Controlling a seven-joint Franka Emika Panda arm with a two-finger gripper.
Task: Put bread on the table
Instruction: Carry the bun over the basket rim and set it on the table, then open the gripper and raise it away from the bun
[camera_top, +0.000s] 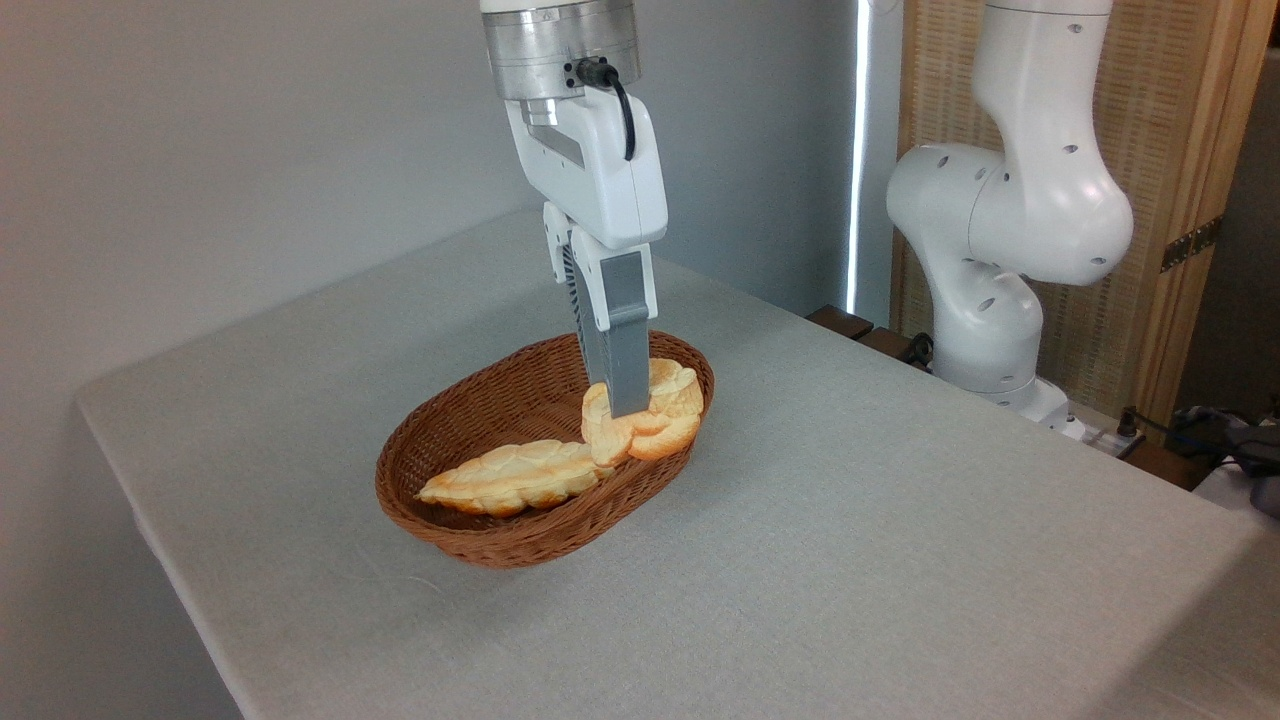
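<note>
Two breads in one basket

Gripper lowered into the wicker basket, fingers pinching the round bun at the right end; braided loaf alongside, touching it; grey table beneath

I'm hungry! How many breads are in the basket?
2. A round bun sits at the right end of the basket, with the gripper down on it. A long braided loaf lies at the left. More could hide under them.
</note>
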